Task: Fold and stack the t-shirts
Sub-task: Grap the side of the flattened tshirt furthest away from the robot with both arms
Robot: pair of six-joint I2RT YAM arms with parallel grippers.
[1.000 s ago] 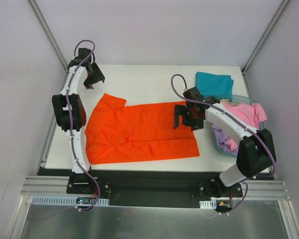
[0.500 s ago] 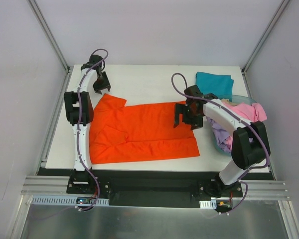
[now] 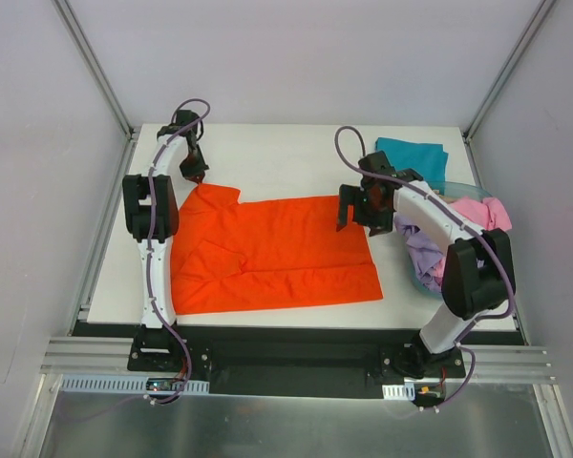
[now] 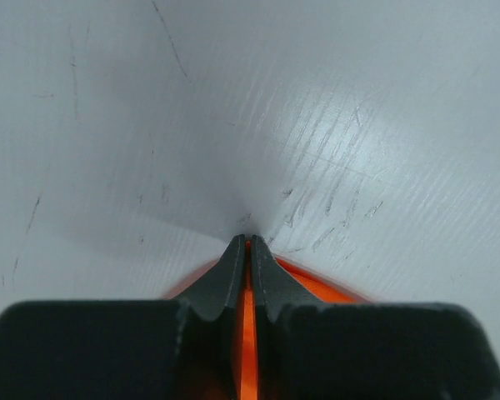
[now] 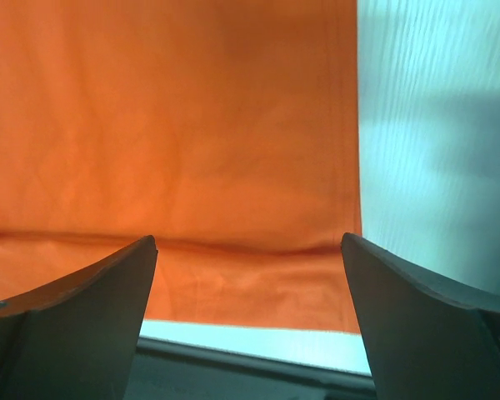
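A bright orange-red t-shirt [image 3: 267, 253] lies spread flat on the white table [image 3: 277, 157], collar end to the left. My left gripper [image 3: 197, 177] is at the tip of its far left sleeve and shut on the cloth. In the left wrist view, orange fabric [image 4: 317, 287] shows between and beside the closed jaws [image 4: 248, 242]. My right gripper [image 3: 356, 218] hangs wide open over the shirt's far right hem corner. In the right wrist view, the shirt [image 5: 192, 125] and its hem edge lie below the spread fingers [image 5: 248, 240], which hold nothing.
A folded teal t-shirt [image 3: 411, 157] lies at the back right. Beside it a translucent blue tub [image 3: 458, 189] holds a pink t-shirt [image 3: 473, 215] and a lavender one [image 3: 422, 256]. Metal frame rails border the table on both sides.
My left gripper came down to the sleeve tip and shut on it. My right gripper, still open, shifted slightly farther back over the hem corner.
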